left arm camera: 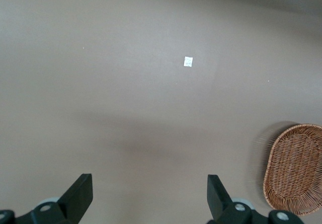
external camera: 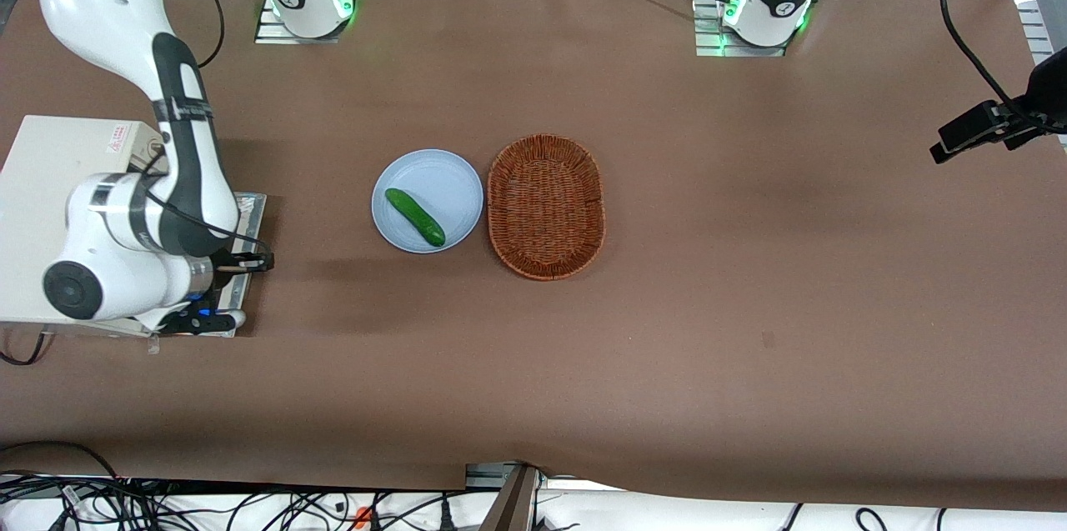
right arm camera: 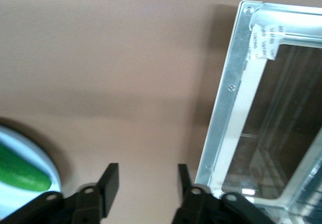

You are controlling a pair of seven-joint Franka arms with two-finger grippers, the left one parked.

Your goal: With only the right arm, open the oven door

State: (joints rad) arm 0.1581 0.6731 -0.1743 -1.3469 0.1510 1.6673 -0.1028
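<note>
The cream-white oven (external camera: 58,156) stands at the working arm's end of the table. Its oven door (external camera: 252,218) is swung down and lies about flat on the brown table, between the oven and the plate. In the right wrist view the oven door (right arm camera: 227,98) shows its shiny metal inner frame and glass pane. The right arm (external camera: 179,147) bends down over the oven's front. My gripper (external camera: 218,319) hangs low by the middle of the door's outer edge. This gripper (right arm camera: 147,169) is open, with only bare table between its fingers and the door's outer edge just beside one finger.
A pale blue plate (external camera: 450,181) with a green cucumber (external camera: 414,217) on it lies mid-table. A wicker basket (external camera: 546,206) sits beside the plate, toward the parked arm's end. Cables run along the table's front edge.
</note>
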